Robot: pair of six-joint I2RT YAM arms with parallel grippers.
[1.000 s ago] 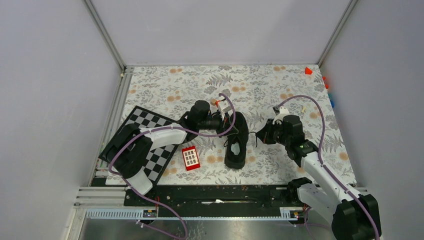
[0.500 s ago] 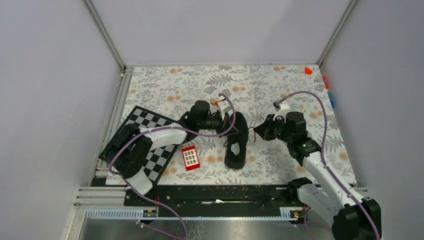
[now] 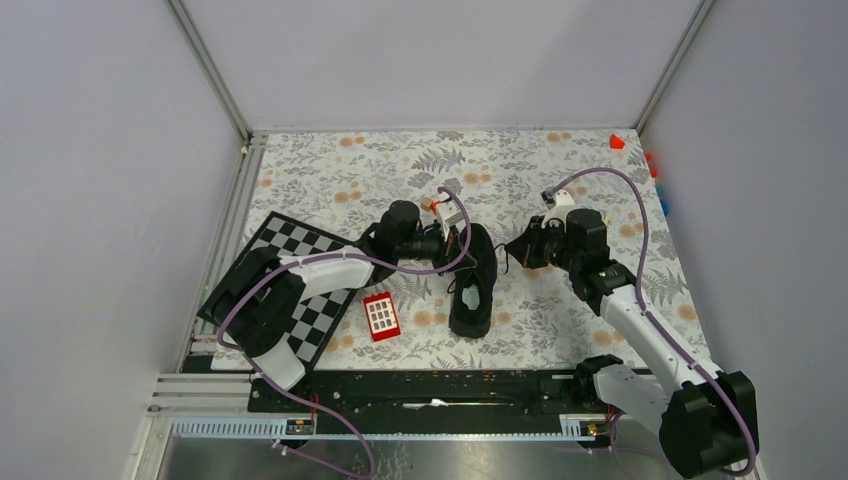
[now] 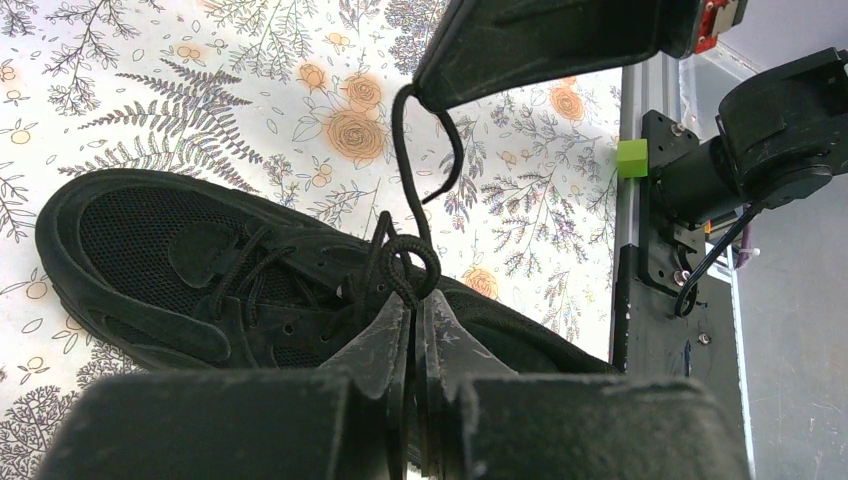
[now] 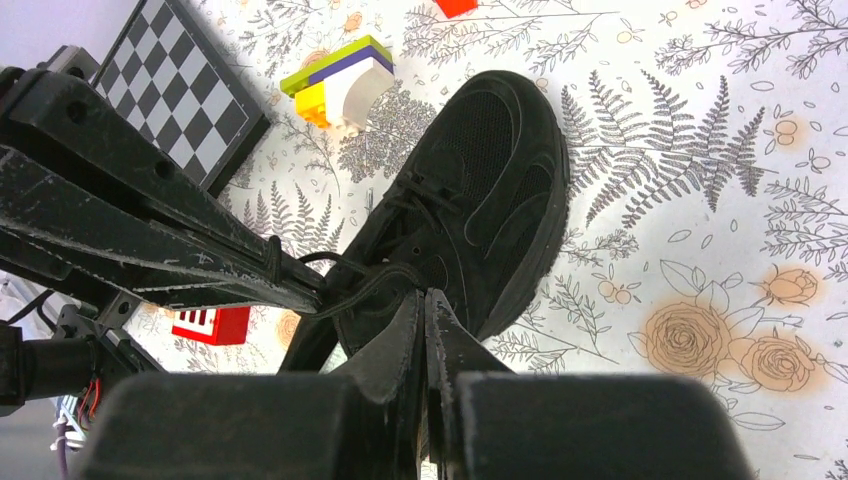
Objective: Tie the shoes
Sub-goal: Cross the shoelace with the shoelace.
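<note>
We found the left end effector (image 4: 412,300) and right end effector (image 5: 425,297) each pinching lace (image 4: 397,140). Its path over the shoe (image 3: 470,300) was hard to make out.

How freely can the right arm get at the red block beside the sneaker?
Probably not: the right claw is shut on a lace, and the sneaker lies between it and the red block.

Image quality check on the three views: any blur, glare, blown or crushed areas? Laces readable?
Top external: even soft light, no glare, sharp, but the sneaker is a crushed black mass, detail lost. Left wrist: lace crisp against the floral mat; left gripper base a dark, soft foreground. Right wrist: sneaker mesh sharp, no motion blur; right gripper body likewise dark and featureless.
</note>
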